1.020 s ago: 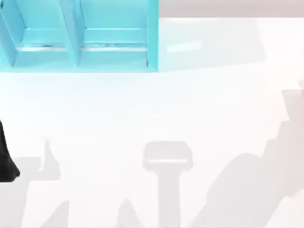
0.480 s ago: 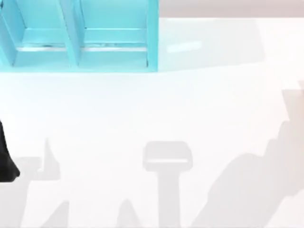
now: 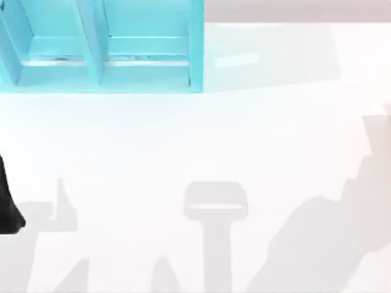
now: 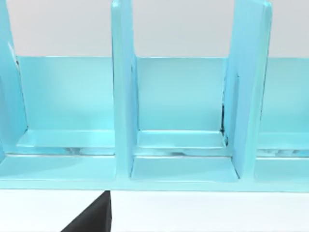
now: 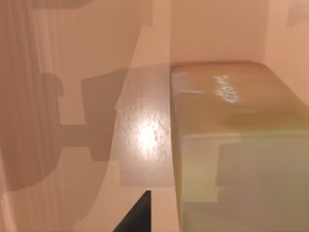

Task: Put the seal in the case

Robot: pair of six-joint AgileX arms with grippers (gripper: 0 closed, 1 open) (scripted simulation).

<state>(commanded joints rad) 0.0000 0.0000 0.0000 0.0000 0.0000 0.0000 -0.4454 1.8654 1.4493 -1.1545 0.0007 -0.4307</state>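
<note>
Seal [image 5: 231, 140], seen close in the right wrist view: a rectangular block with flat faces and a softly rounded upper edge, tan-brown above and paler and greenish on the nearer face. Faint white print sits on the tan face. The block rests on a smooth, glossy plane that carries a bright, slightly grainy highlight and several soft-edged shadows; this plane is probably the surface, though the warm tint makes that hard to confirm. A dark wedge [image 5: 135, 215] enters beside the block's base; what it belongs to cannot be told.

Case [image 3: 104, 46], in the top view: a turquoise, hard-walled shelf unit at the far left of the white surface [image 3: 183, 140]. Thin upright dividers split it into box-shaped compartments with flat floors and sharp corners. In the left wrist view the case [image 4: 183, 121] faces the camera squarely, showing three such compartments with smooth, faintly reflective panels and a low front lip.

Left arm [image 3: 7, 204]: a matte black form at the left edge of the top view, near the front. The left claw's fingers cannot be made out as apart or together, and the same holds for the right claw.

Grey, blurred shadows lie across the surface's near half.
</note>
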